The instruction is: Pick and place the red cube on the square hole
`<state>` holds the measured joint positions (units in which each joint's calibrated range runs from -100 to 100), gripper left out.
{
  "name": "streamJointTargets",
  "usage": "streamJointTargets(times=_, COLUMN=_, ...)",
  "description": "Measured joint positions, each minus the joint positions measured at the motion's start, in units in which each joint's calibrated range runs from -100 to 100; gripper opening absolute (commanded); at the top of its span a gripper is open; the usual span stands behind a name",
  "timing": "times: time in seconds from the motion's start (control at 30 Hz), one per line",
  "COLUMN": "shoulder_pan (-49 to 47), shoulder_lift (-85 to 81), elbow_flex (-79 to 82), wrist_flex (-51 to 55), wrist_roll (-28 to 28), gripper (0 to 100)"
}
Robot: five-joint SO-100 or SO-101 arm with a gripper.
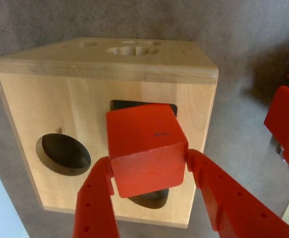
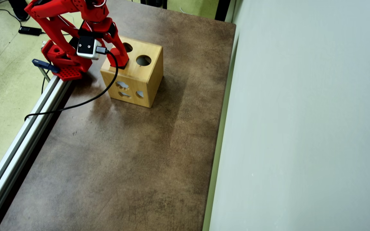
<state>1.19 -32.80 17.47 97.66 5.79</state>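
My end effector (image 1: 149,171) is clamped on the red cube (image 1: 145,146), with one red finger (image 1: 95,198) pressing its left side and the other finger on its right side in the wrist view. The cube is off the surface (image 2: 124,154) and sits directly over the square hole (image 1: 118,104) in the top face of the wooden shape-sorter box (image 1: 40,104). A dark sliver of that cut-out shows behind the cube's upper edge, and another, rounded hole shows below its lower edge. The cube appears slightly rotated relative to the hole's edges.

Status of the task, as I judge it:
- Pick: done. The cube is held and lifted.
- Transport: done or nearly done. The cube is over the correct opening, not over the round hole (image 1: 64,153) to its left in the wrist view.
- Place: not yet done. The cube is not released, and I cannot tell whether its underside has entered the hole.

Remaining work: square the cube's edges to the cut-out, lower it, then part the fingers.

In the overhead view, the arm (image 2: 75,19) reaches over the near corner of the box, and the cube itself is hidden beneath the end effector. Further shaped cut-outs (image 2: 122,85) show on the box's side face.
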Motion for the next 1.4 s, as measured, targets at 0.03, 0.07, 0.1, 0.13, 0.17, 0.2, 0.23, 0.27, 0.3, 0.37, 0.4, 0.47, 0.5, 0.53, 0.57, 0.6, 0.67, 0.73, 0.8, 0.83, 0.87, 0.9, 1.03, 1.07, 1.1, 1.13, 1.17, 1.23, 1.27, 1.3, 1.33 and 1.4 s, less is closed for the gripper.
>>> streamJointTargets(times=0.03, shoulder_pan=0.0, shoulder_lift=0.0, elbow_flex=0.0, wrist_flex=0.0, wrist_roll=0.0, gripper=7)
streamJointTargets(times=0.07, shoulder_pan=0.0, shoulder_lift=0.0, elbow_flex=0.0, wrist_flex=0.0, wrist_roll=0.0, gripper=7)
streamJointTargets(times=0.1, shoulder_pan=0.0, shoulder_lift=0.0, elbow_flex=0.0, wrist_flex=0.0, wrist_roll=0.0, gripper=7)
streamJointTargets(times=0.13, shoulder_pan=0.0, shoulder_lift=0.0, elbow_flex=0.0, wrist_flex=0.0, wrist_roll=0.0, gripper=7)
streamJointTargets(times=0.17, shoulder_pan=0.0, shoulder_lift=0.0, elbow_flex=0.0, wrist_flex=0.0, wrist_roll=0.0, gripper=7)
streamJointTargets(times=0.2, shoulder_pan=0.0, shoulder_lift=0.0, elbow_flex=0.0, wrist_flex=0.0, wrist_roll=0.0, gripper=7)
streamJointTargets(times=0.23, shoulder_pan=0.0, shoulder_lift=0.0, elbow_flex=0.0, wrist_flex=0.0, wrist_roll=0.0, gripper=7)
streamJointTargets(times=0.27, shoulder_pan=0.0, shoulder_lift=0.0, elbow_flex=0.0, wrist_flex=0.0, wrist_roll=0.0, gripper=7)
streamJointTargets(times=0.3, shoulder_pan=0.0, shoulder_lift=0.0, elbow_flex=0.0, wrist_flex=0.0, wrist_roll=0.0, gripper=7)
streamJointTargets(times=0.37, shoulder_pan=0.0, shoulder_lift=0.0, elbow_flex=0.0, wrist_flex=0.0, wrist_roll=0.0, gripper=7)
streamJointTargets(times=0.4, shoulder_pan=0.0, shoulder_lift=0.0, elbow_flex=0.0, wrist_flex=0.0, wrist_roll=0.0, gripper=7)
streamJointTargets(times=0.47, shoulder_pan=0.0, shoulder_lift=0.0, elbow_flex=0.0, wrist_flex=0.0, wrist_roll=0.0, gripper=7)
streamJointTargets(times=0.5, shoulder_pan=0.0, shoulder_lift=0.0, elbow_flex=0.0, wrist_flex=0.0, wrist_roll=0.0, gripper=7)
streamJointTargets(times=0.53, shoulder_pan=0.0, shoulder_lift=0.0, elbow_flex=0.0, wrist_flex=0.0, wrist_roll=0.0, gripper=7)
streamJointTargets(times=0.57, shoulder_pan=0.0, shoulder_lift=0.0, elbow_flex=0.0, wrist_flex=0.0, wrist_roll=0.0, gripper=7)
streamJointTargets(times=0.6, shoulder_pan=0.0, shoulder_lift=0.0, elbow_flex=0.0, wrist_flex=0.0, wrist_roll=0.0, gripper=7)
streamJointTargets(times=0.67, shoulder_pan=0.0, shoulder_lift=0.0, elbow_flex=0.0, wrist_flex=0.0, wrist_roll=0.0, gripper=7)
streamJointTargets(times=0.73, shoulder_pan=0.0, shoulder_lift=-1.44, elbow_flex=0.09, wrist_flex=0.0, wrist_roll=0.0, gripper=7)
streamJointTargets(times=0.8, shoulder_pan=0.0, shoulder_lift=-3.81, elbow_flex=0.09, wrist_flex=0.0, wrist_roll=0.0, gripper=7)
streamJointTargets(times=0.83, shoulder_pan=0.0, shoulder_lift=-4.66, elbow_flex=0.09, wrist_flex=0.0, wrist_roll=0.0, gripper=7)
streamJointTargets(times=0.87, shoulder_pan=0.0, shoulder_lift=-5.17, elbow_flex=0.09, wrist_flex=0.0, wrist_roll=-0.2, gripper=7)
streamJointTargets(times=0.9, shoulder_pan=-0.07, shoulder_lift=-5.59, elbow_flex=0.09, wrist_flex=0.0, wrist_roll=-0.49, gripper=7)
streamJointTargets(times=1.03, shoulder_pan=-0.07, shoulder_lift=-5.68, elbow_flex=0.09, wrist_flex=0.0, wrist_roll=-1.47, gripper=7)
streamJointTargets(times=1.07, shoulder_pan=-0.07, shoulder_lift=-5.68, elbow_flex=0.09, wrist_flex=0.0, wrist_roll=-1.56, gripper=7)
streamJointTargets(times=1.1, shoulder_pan=-0.07, shoulder_lift=-5.68, elbow_flex=0.09, wrist_flex=0.0, wrist_roll=-1.56, gripper=7)
streamJointTargets(times=1.13, shoulder_pan=-0.07, shoulder_lift=-5.68, elbow_flex=0.09, wrist_flex=0.0, wrist_roll=-1.56, gripper=7)
streamJointTargets(times=1.17, shoulder_pan=-0.07, shoulder_lift=-5.68, elbow_flex=0.09, wrist_flex=0.0, wrist_roll=-1.56, gripper=7)
streamJointTargets(times=1.23, shoulder_pan=-0.07, shoulder_lift=-5.68, elbow_flex=0.09, wrist_flex=0.0, wrist_roll=-1.56, gripper=7)
streamJointTargets(times=1.27, shoulder_pan=-0.07, shoulder_lift=-5.68, elbow_flex=0.09, wrist_flex=0.0, wrist_roll=-1.56, gripper=7)
streamJointTargets(times=1.3, shoulder_pan=-0.07, shoulder_lift=-5.68, elbow_flex=0.09, wrist_flex=0.0, wrist_roll=-1.56, gripper=7)
streamJointTargets(times=1.33, shoulder_pan=-0.07, shoulder_lift=-5.68, elbow_flex=0.09, wrist_flex=0.0, wrist_roll=-1.56, gripper=7)
streamJointTargets(times=1.4, shoulder_pan=-0.07, shoulder_lift=-5.68, elbow_flex=0.09, wrist_flex=0.0, wrist_roll=-1.56, gripper=7)
